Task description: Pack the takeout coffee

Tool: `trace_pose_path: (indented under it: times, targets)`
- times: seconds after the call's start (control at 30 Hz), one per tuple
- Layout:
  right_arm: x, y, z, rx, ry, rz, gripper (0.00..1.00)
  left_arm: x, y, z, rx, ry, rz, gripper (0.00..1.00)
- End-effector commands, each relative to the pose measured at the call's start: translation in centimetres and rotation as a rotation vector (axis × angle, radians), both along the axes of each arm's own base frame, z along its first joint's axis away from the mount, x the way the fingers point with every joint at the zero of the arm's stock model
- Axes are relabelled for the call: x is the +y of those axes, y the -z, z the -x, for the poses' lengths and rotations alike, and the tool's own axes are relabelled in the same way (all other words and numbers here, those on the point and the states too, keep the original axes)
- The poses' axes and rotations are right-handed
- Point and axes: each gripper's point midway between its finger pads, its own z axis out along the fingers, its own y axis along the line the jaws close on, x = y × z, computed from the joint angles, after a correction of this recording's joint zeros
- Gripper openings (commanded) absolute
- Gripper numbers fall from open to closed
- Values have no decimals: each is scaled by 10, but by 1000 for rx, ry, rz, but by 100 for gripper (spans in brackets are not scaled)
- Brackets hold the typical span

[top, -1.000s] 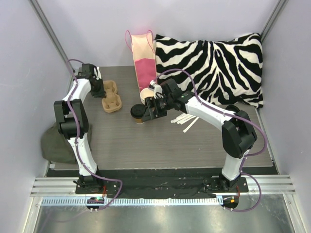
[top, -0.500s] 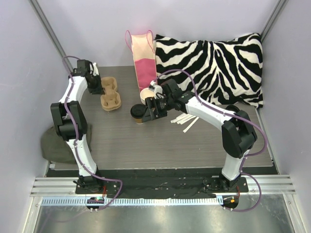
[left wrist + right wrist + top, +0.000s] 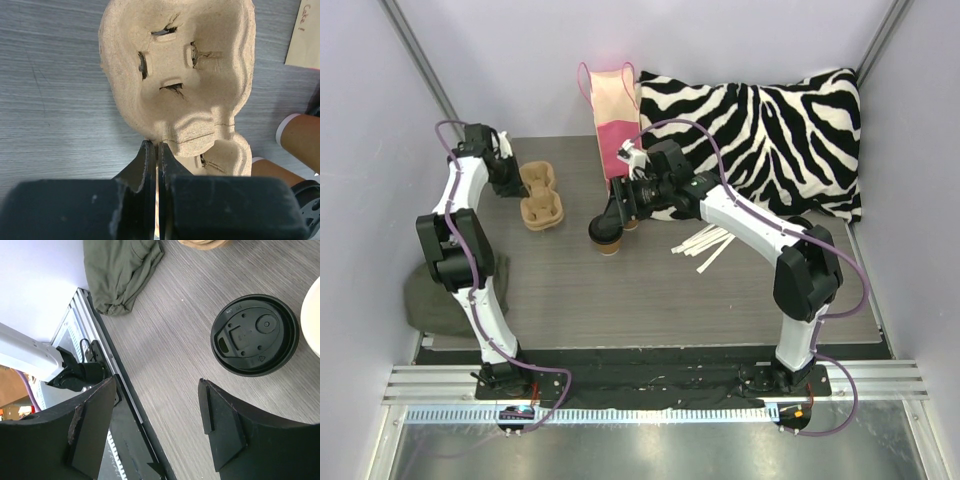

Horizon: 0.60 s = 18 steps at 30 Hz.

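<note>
Two cups are being counted. A lidded cup point(image 3: 607, 241) is standing upright near the middle of the table point(image 3: 620, 300), its one black lid point(image 3: 255, 335) seated on top. A second cup point(image 3: 300, 140) with a pale rim is being shown just beside it in the wrist views. In the top view it is being partly hidden by the right arm, at 1 o'clock of the lidded cup.

The right gripper point(image 3: 156, 390) is being held above the table just at 1 o'clock of the lidded cup. Its jaws are spread wide and nothing is being held between them.

One pulp carrier point(image 3: 175, 75) is lying at 10 o'clock of the lidded cup, its wells empty. The left gripper point(image 3: 156, 147) is pinched closed on the carrier's thin rim.

One pink-and-cream bag point(image 3: 615, 110) is standing upright at 12 o'clock, behind the right gripper. One zebra pillow point(image 3: 750, 120) is being propped at 2 o'clock along the far edge. Several white sticks point(image 3: 703, 245) are lying loose at 3 o'clock. One olive cloth point(image 3: 428, 295) is bunched at 8 o'clock, at the table's left edge.
</note>
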Motion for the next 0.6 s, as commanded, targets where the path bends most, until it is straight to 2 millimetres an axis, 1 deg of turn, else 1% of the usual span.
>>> trace_pose_path:
  times: [0.0,0.03,0.1,0.13,0.17,0.23,0.27,0.33,0.37,0.47,0.53,0.57]
  targets:
    - [6,-7,-5,-13,-8,-28,74,1,-1,9,13,39,-17,0]
    - [6,-8,-5,-13,-7,-30,74,0,2,10,17,47,-19,0]
    - [5,-8,-4,-10,-5,-31,74,1,6,14,40,71,-28,6]
    - [5,-9,-4,-13,-5,-31,74,2,5,14,40,79,-34,8]
    - [5,-11,-4,-18,-4,-33,75,3,1,12,30,81,-42,14]
    - [4,-10,-4,-21,-3,-30,74,4,-8,11,5,100,-60,21]
    - [3,-10,-4,-20,-1,-29,75,3,-12,9,-9,107,-62,27]
    - [3,-8,-3,-21,-3,-26,75,2,-23,8,-38,129,-63,33]
    - [3,-8,-3,-20,-2,-27,75,2,-26,7,-48,134,-66,39]
    - [3,-7,-3,-15,-1,-25,75,0,-30,9,-48,151,-65,39]
    - [3,-6,-3,-17,2,-21,75,-4,-30,12,-38,155,-63,36]
    - [3,-7,-4,-21,2,-22,75,-7,-29,15,-28,160,-58,36]
